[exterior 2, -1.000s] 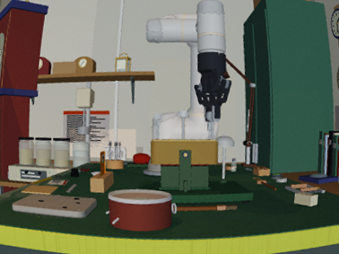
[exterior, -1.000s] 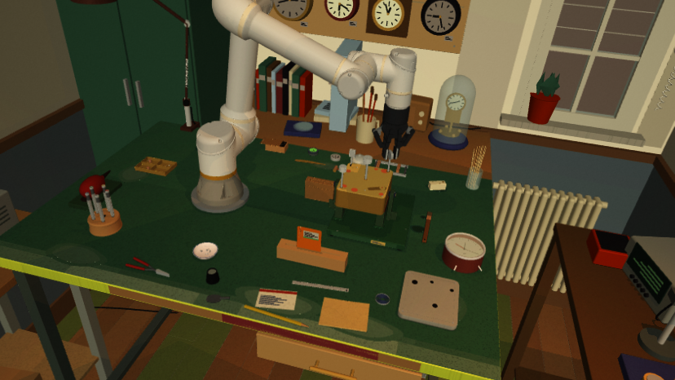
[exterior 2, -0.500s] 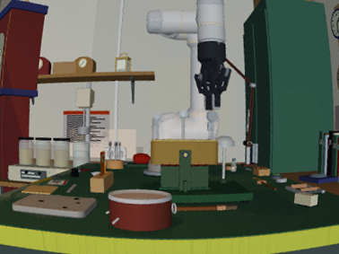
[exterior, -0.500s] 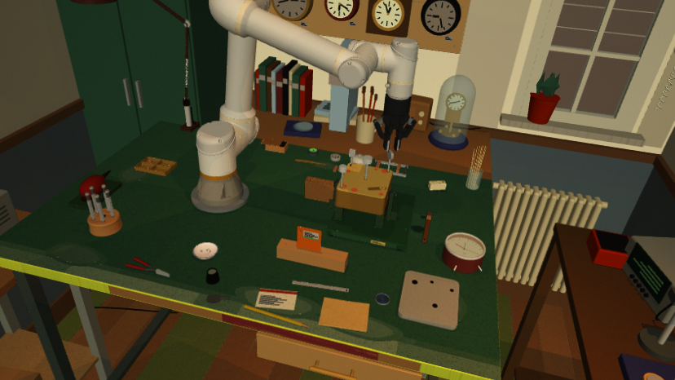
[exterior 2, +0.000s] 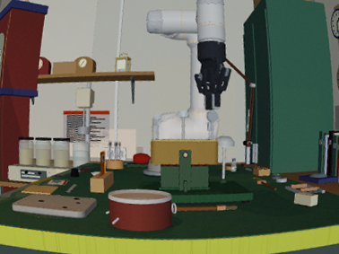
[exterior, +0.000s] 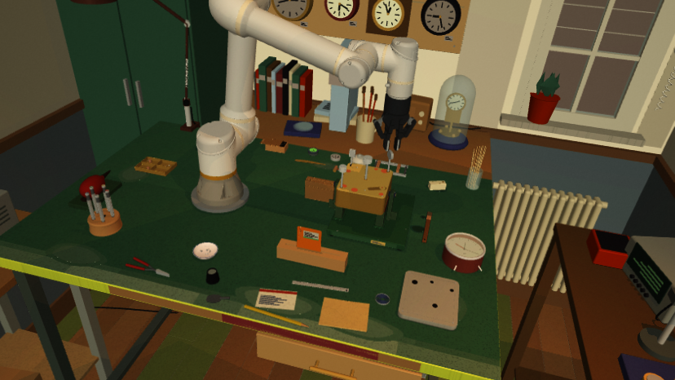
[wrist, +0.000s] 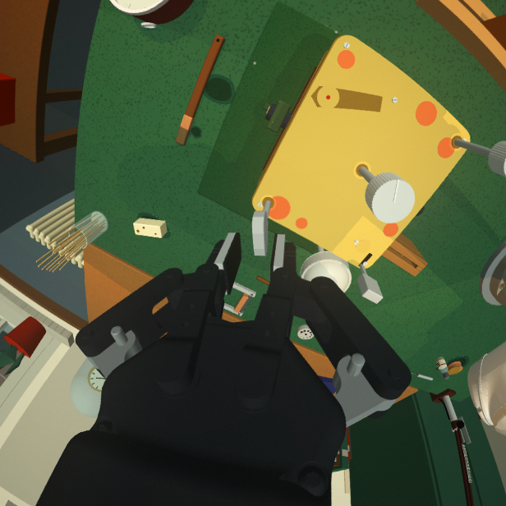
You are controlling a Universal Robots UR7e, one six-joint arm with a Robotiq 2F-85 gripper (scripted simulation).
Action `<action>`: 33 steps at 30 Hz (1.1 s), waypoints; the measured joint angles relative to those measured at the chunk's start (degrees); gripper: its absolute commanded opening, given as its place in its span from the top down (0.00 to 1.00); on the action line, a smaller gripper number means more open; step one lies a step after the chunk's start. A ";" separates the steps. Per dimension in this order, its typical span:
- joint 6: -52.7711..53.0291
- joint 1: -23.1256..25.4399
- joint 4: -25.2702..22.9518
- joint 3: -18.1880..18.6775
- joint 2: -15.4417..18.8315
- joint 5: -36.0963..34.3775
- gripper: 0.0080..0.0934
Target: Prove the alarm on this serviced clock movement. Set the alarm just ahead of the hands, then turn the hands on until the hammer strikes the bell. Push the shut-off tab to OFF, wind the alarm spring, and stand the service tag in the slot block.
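Observation:
My gripper [wrist: 252, 255] hangs above the far corner of the brass clock movement [wrist: 358, 151], over the flat grey winding key [wrist: 259, 232] that stands on a stem at that corner. The key's blade shows in line with my fingertips in the wrist camera, while the side camera shows my gripper [exterior: 394, 141] a little above the key [exterior: 389, 154]. A round knurled knob [wrist: 390, 197] and a second knob [wrist: 496, 158] stand on the back plate, with the white bell [wrist: 325, 269] and grey hammer [wrist: 369, 288] at its edge. The orange service tag [exterior: 309, 239] stands in the wooden slot block [exterior: 311, 255]. My gripper is partly open and empty.
Behind the movement runs a wooden shelf with books [exterior: 283, 87], a brush pot [exterior: 364, 130] and a domed clock [exterior: 453, 113]. A red alarm clock [exterior: 464, 251], a brown stick [exterior: 427, 227], a small cream block [exterior: 437, 185] and a jar of sticks [exterior: 475, 170] lie to the right.

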 measured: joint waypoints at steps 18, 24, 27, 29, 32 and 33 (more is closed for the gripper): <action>0.00 0.00 0.01 -0.01 -0.01 0.00 0.72; 0.00 0.00 0.01 -0.01 -0.01 0.00 0.72; 0.00 0.00 0.02 -0.02 -0.01 0.00 0.72; 0.00 0.00 0.62 -0.36 -0.09 0.00 0.72; 0.00 0.00 3.65 -2.69 -0.71 0.00 0.72; 0.00 0.00 4.89 -3.79 -0.98 0.00 0.72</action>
